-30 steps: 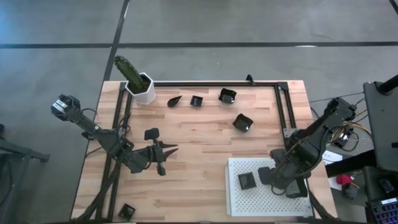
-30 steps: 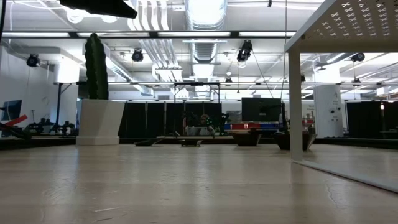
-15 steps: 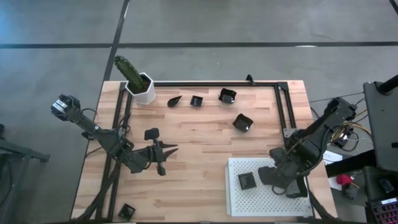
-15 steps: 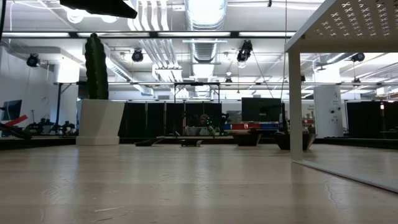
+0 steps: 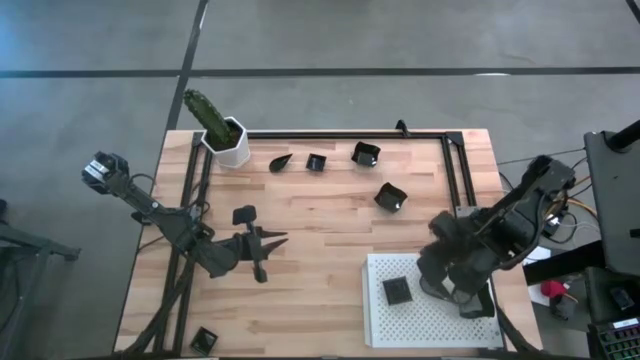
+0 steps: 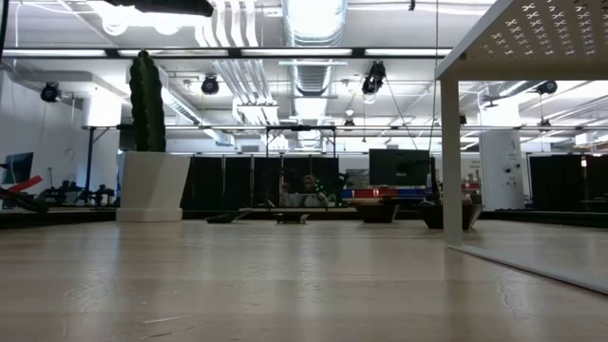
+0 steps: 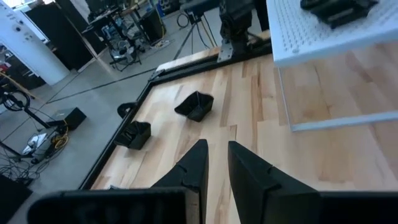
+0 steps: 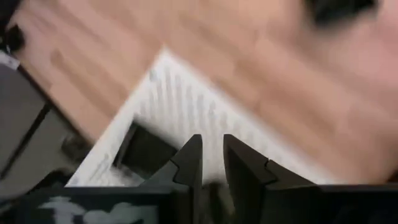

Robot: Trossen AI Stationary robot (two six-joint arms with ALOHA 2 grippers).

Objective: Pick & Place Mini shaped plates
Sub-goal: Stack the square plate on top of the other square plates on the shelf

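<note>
Several small dark plates lie on the wooden table: a teardrop one (image 5: 281,161), square ones (image 5: 316,161) (image 5: 365,153) (image 5: 391,197) and one (image 5: 204,340) at the near left edge. Another square plate (image 5: 397,291) (image 8: 146,149) rests flat on the white perforated tray (image 5: 470,335). My right gripper (image 5: 433,283) (image 8: 211,152) hovers above the tray just right of that plate, fingers a narrow gap apart with nothing seen between them. My left gripper (image 5: 270,245) (image 7: 216,152) waits mid-left above the table, also narrowly open.
A white pot with a green cactus (image 5: 225,135) (image 6: 152,180) stands at the far left corner. A black frame rail (image 5: 340,133) runs along the far edge and down the right side (image 5: 462,180). Bare wood lies between the arms (image 5: 330,250).
My right gripper has risen from just above the tray, and its wrist has rolled and tipped to point more steeply down. The square plate on the tray has stayed where it was.
</note>
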